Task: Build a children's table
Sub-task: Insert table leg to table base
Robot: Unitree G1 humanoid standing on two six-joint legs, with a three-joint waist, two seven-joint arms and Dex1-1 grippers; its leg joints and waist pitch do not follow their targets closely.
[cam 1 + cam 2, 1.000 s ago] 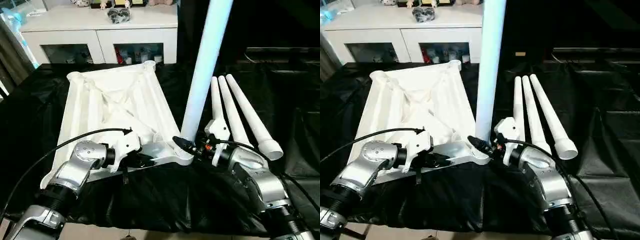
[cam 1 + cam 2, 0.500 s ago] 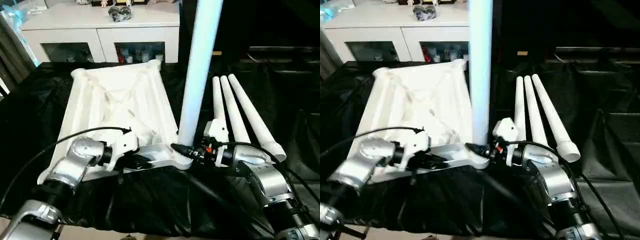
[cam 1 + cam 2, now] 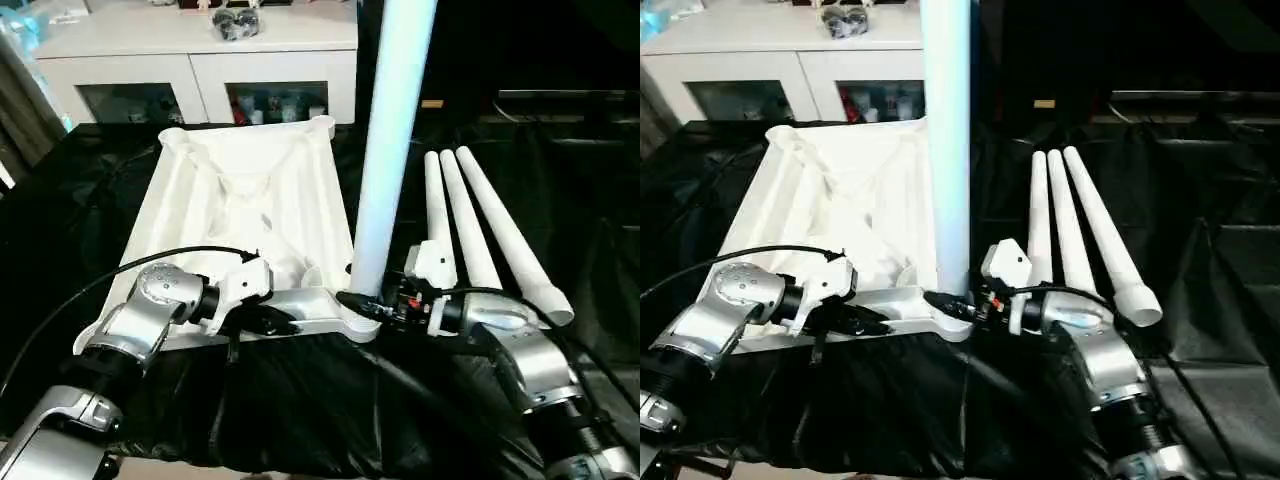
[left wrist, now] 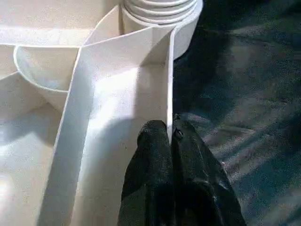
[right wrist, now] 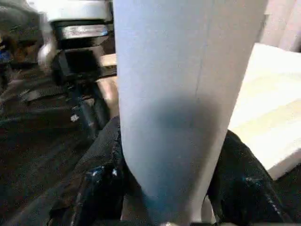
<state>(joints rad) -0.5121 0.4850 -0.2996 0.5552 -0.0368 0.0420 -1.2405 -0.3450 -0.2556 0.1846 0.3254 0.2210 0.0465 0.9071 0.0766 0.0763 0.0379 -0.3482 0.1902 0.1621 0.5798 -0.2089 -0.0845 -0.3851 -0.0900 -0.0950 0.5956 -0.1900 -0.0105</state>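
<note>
Tabletop (image 3: 250, 210), ribbed white plastic, had its near rim pinched by the left gripper (image 4: 170, 136), while the right gripper (image 3: 362, 303) still clasped the upright smooth tubular leg (image 3: 390, 150).

Home room, white glass-door cabinet (image 3: 205, 85) holding trinkets, black-draped table (image 3: 80, 200)

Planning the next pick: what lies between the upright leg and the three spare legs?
The right gripper and its wrist, clamped on the upright leg; spare legs beyond, per the left eye view.
</note>
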